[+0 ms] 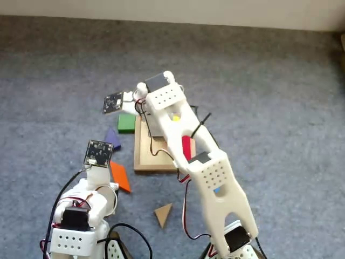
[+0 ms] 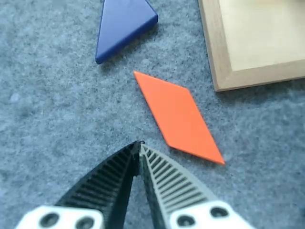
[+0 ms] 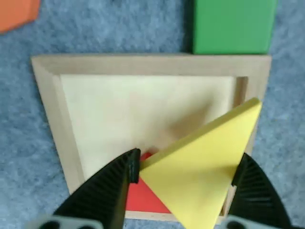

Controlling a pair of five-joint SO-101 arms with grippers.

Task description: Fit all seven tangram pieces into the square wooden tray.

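right gripper (image 3: pixel 187 166): spread wide and pinching the yellow triangle (image 3: pixel 200 157), one black finger on each side
yellow triangle: tilted over the wooden tray (image 3: pixel 143 64), one point over the tray's side rim; whether it touches the floor of the tray I can't tell
tray: square, light wood, flat on the grey carpet (image 1: pixel 280 108), with most of its floor bare
red piece (image 3: pixel 143 198): inside the tray against the rim nearest the right gripper, partly covered by the yellow triangle; shape can't be made out
green square (image 3: pixel 233 26): on the carpet outside the tray, right against the outer rim near a corner
left gripper (image 2: pixel 139 145): fingers pressed together, holding nothing, tips just above the carpet and just beside one long edge of the orange parallelogram (image 2: pixel 178 117)
orange parallelogram: flat on the carpet, near a tray corner but apart from it
blue triangle (image 2: pixel 123 24): flat on the carpet, past the parallelogram from the left gripper, beside the tray
tan triangle (image 1: pixel 163 214): on the carpet between the two arm bases, well apart from the tray
writing: wrist camera boards (image 1: pixel 98 152) carry fine markings, too small to read
high view: gives the overall layout, with the right arm stretched across the tray
right wrist view: gives the grip contact and the red piece under the yellow one
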